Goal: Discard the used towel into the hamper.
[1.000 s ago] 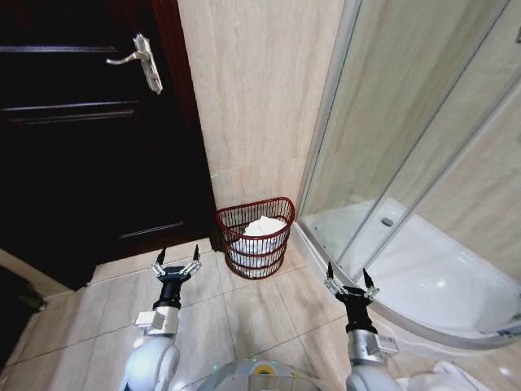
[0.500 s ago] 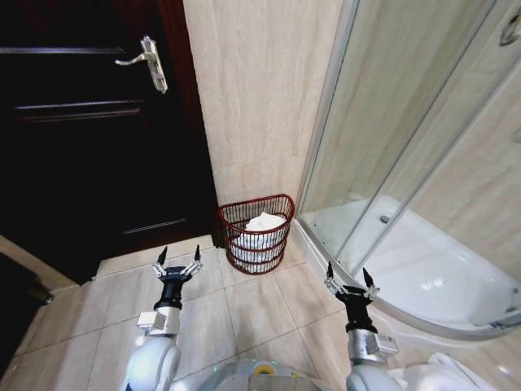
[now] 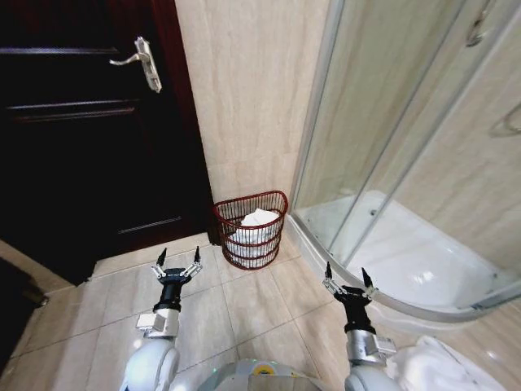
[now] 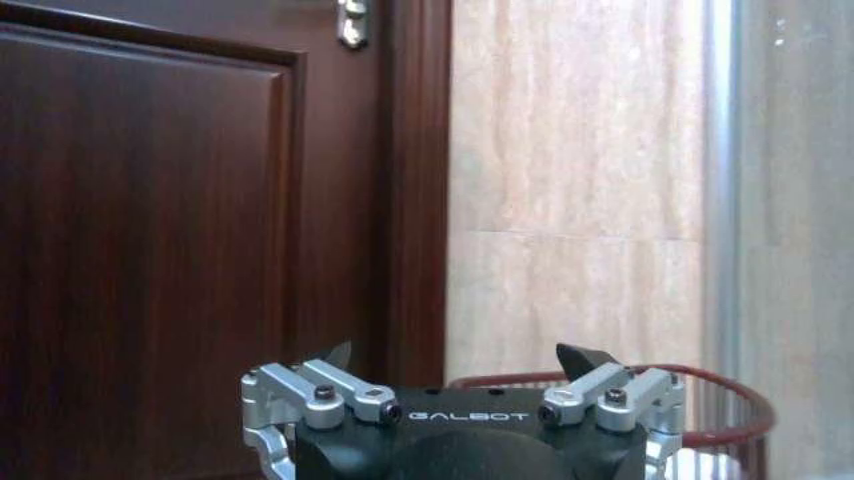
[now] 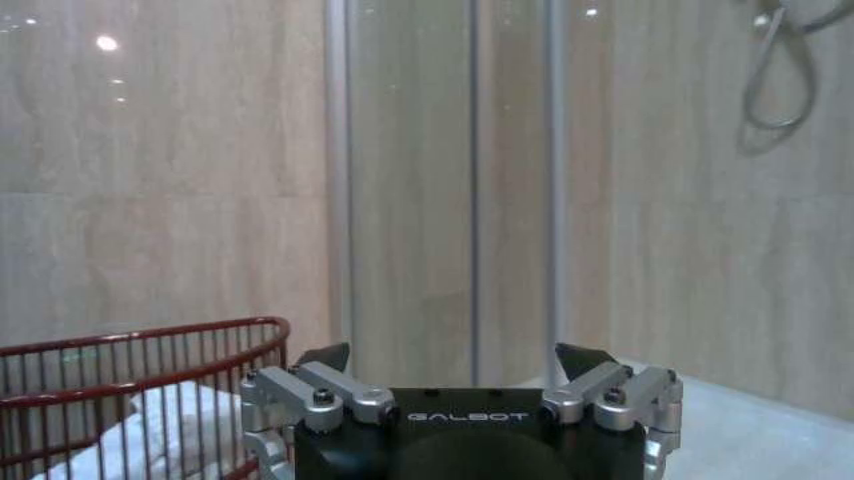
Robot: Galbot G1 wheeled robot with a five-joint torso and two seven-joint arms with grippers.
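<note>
The hamper [image 3: 250, 230] is a small dark red wire basket on the floor against the tiled wall, between the door and the shower. A white towel [image 3: 258, 218] lies bunched inside it. My left gripper [image 3: 178, 257] is held open over the floor tiles, short of the hamper and to its left, with nothing between its fingers. My right gripper [image 3: 346, 274] is open too, to the hamper's right near the shower kerb. The left wrist view has the left gripper [image 4: 458, 355] with the hamper rim [image 4: 731, 402] beyond. The right wrist view has the right gripper [image 5: 454, 355], hamper [image 5: 134, 375] and towel [image 5: 174, 412].
A dark wooden door [image 3: 81, 138] with a metal handle [image 3: 143, 60] stands to the left. A glass shower enclosure [image 3: 391, 138] with a white tray [image 3: 407, 265] is on the right. A crumpled white cloth [image 3: 431, 366] lies at the lower right edge. Beige floor tiles [image 3: 244, 301] lie ahead.
The whole picture has shifted, so the camera has moved; more of the shower is in view. Both grippers hold the same open pose and the towel stays in the hamper.
</note>
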